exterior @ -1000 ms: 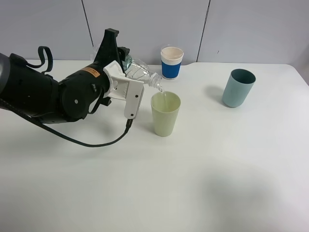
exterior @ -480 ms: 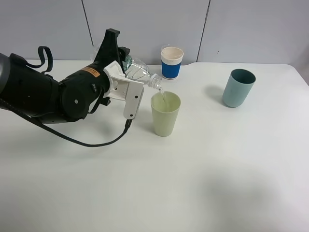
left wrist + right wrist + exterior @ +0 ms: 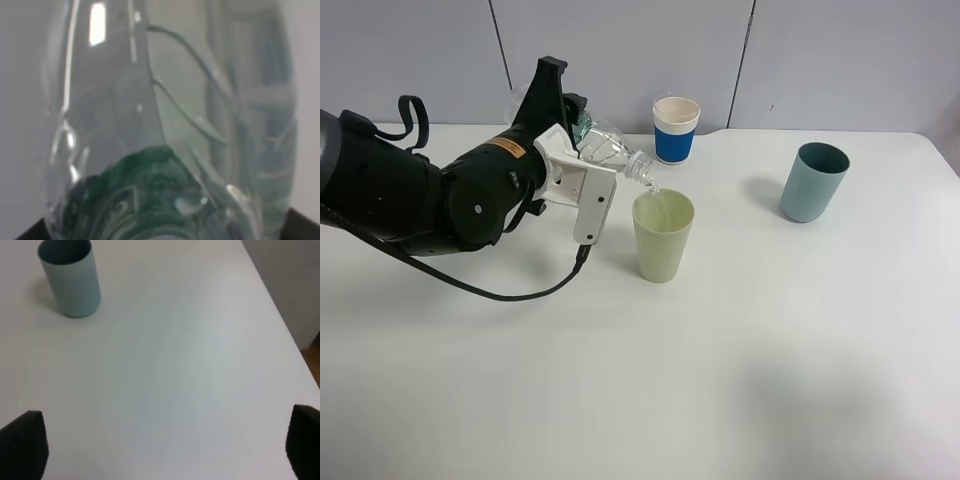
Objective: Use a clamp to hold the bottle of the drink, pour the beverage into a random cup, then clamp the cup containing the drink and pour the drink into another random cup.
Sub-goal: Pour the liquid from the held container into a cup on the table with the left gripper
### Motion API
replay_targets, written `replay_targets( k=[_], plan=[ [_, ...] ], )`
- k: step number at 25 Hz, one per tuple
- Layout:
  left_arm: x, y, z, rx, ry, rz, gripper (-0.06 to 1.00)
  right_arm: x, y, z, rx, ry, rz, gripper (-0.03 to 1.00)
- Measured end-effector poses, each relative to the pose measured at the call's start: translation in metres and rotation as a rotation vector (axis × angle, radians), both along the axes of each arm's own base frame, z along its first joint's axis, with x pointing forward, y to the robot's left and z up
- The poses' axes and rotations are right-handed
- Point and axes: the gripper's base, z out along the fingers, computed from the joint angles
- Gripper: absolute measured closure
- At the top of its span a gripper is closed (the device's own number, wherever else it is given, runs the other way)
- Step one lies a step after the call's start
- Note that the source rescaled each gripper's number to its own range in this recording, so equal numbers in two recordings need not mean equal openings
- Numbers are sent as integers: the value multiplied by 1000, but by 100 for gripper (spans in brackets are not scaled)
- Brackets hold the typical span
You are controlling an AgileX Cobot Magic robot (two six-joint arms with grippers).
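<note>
The bottle [image 3: 605,145] is held tilted steeply, neck down, with its open mouth just above the rim of the pale yellow-green cup [image 3: 662,238]. A thin stream of water [image 3: 655,192] is seen falling from the mouth into that cup, which stands upright on the white table [image 3: 720,380], near the middle of it. The bottle is clamped around its body by the left gripper [image 3: 570,125], whose jaws are closed tight on it. In the left wrist view the clear ribbed bottle [image 3: 170,125] fills almost the whole picture, and part of its dark green label is seen through the plastic. The black left arm [image 3: 420,195] reaches in from the left, and a black cable [image 3: 510,292] hangs from it in a loop onto the table.

Behind the yellow-green cup, near the far edge, a white cup with a blue band [image 3: 676,130] stands upright. A teal cup [image 3: 813,182] is set well apart to the right (it is also seen in the right wrist view [image 3: 70,280]). The right gripper [image 3: 160,450] is spread wide over bare table, and nothing is held in it.
</note>
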Motion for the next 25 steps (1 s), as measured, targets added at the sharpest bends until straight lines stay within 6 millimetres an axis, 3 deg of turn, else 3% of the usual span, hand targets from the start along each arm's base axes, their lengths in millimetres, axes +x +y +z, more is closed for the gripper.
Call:
replay_targets(
  k=[25],
  plan=[
    [0, 1, 1, 80, -33, -5, 87, 0, 0, 0, 0, 0, 0, -3]
  ],
)
